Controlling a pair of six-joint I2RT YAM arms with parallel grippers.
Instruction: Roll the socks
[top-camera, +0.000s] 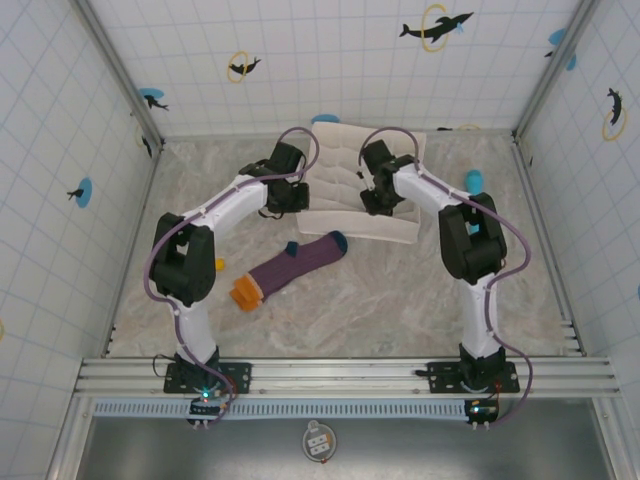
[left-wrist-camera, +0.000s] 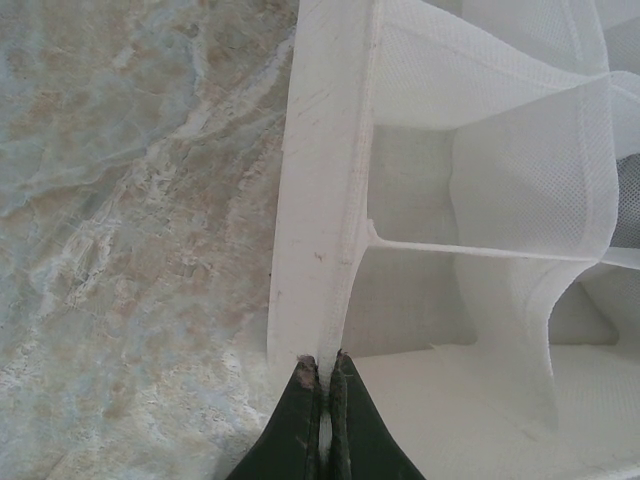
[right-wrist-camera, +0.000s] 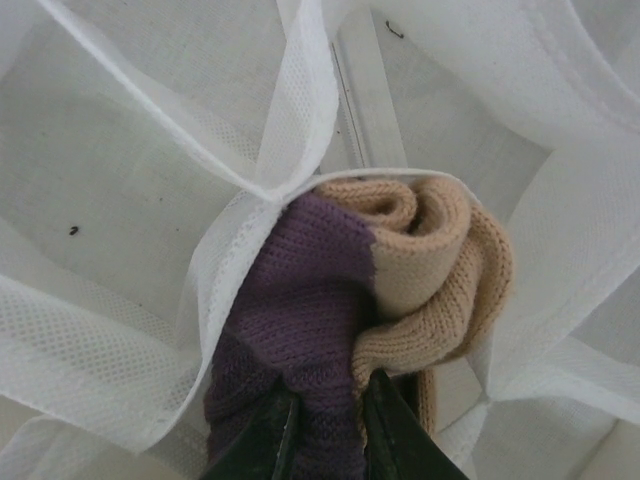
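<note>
A white fabric organiser (top-camera: 345, 165) of soft mesh-walled square compartments (left-wrist-camera: 500, 190) lies at the back middle of the beige marble-patterned counter (top-camera: 400, 295). A small light blue cylinder (top-camera: 474, 181) sits to its right, apart from it, near the right wall. White tiled walls carry dark dolphin stickers (top-camera: 437, 27) ringed in yellow.

Colours recorded: flat purple ribbed sock (top-camera: 300, 265), centre frame, with orange cuff and dark teal heel; rolled knit sock (right-wrist-camera: 370, 300) purple and tan; mesh fabric organiser (left-wrist-camera: 315, 200) plain white; marbled tabletop (top-camera: 400, 290) beige-grey veined.
</note>
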